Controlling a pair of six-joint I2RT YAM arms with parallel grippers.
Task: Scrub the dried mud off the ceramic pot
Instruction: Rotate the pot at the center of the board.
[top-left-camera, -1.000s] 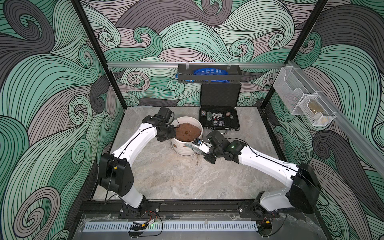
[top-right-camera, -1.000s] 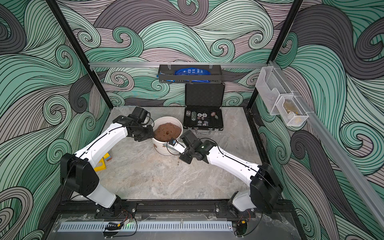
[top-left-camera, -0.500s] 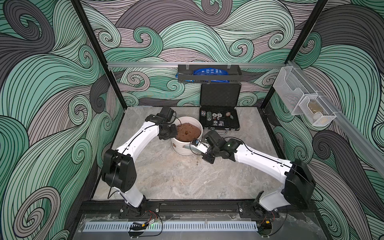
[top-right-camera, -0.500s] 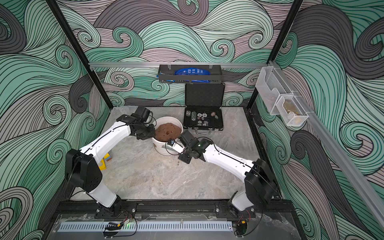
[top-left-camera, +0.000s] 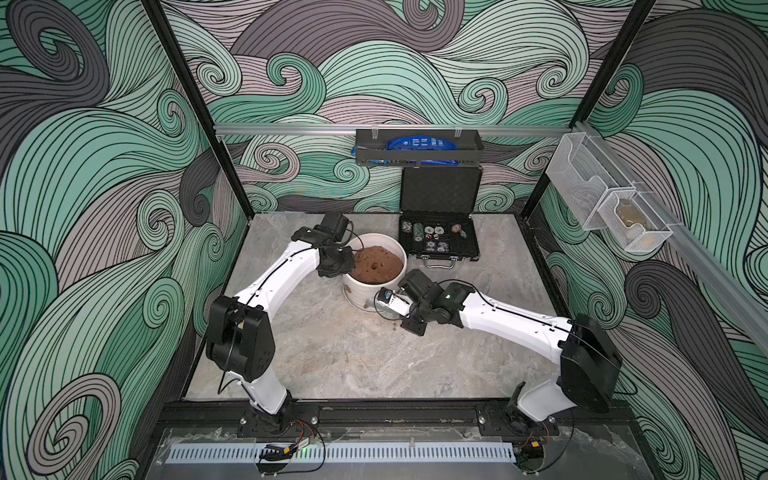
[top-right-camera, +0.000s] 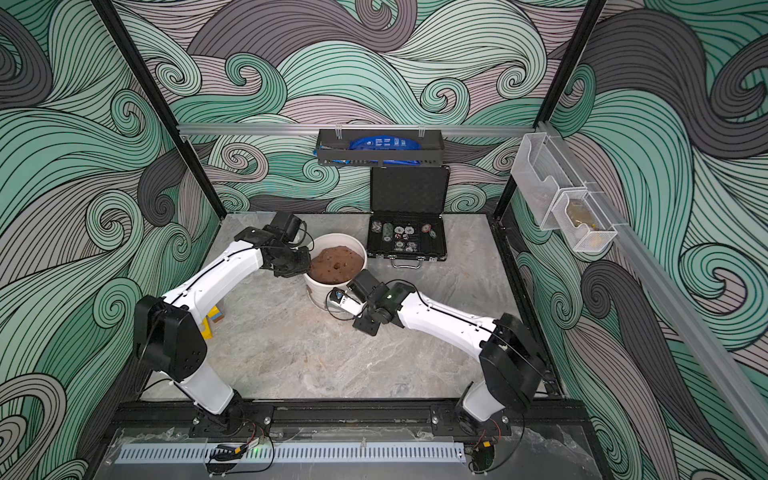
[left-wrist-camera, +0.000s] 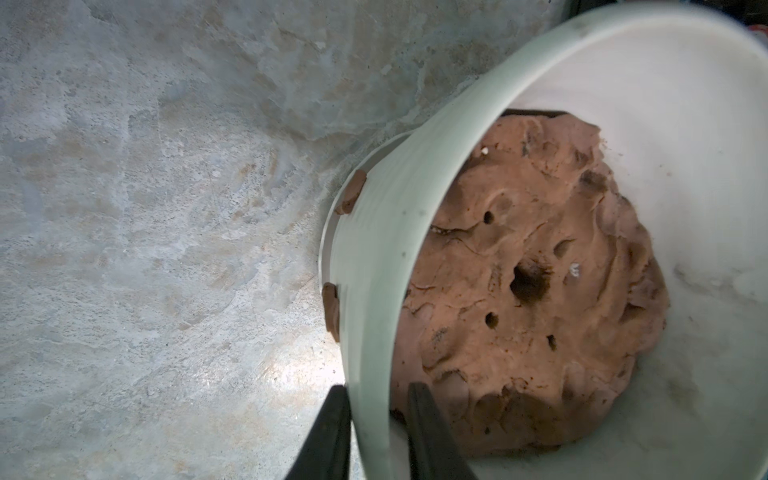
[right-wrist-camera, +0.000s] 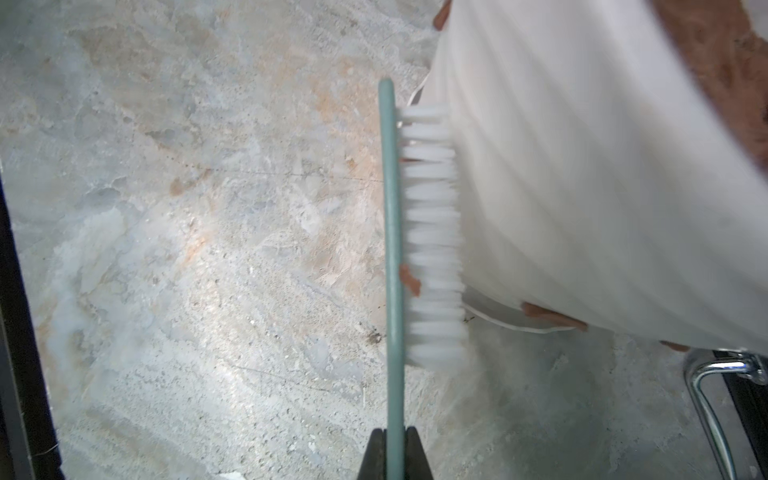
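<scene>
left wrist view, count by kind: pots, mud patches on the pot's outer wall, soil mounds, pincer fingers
ceramic pot: 1
dried mud patches: 2
soil mound: 1
pincer fingers: 2
total: 6

Ribbed ceramic pot (left-wrist-camera: 374, 257) sits on matt stone table (top-left-camera: 353, 353).

Swirl-pattern green/grey walls (top-left-camera: 104, 166) all round; marble-look floor (top-left-camera: 353, 353) lower centre; alu rail (top-left-camera: 291, 129) w/ black shelf (top-left-camera: 419, 156) upper centre.
</scene>
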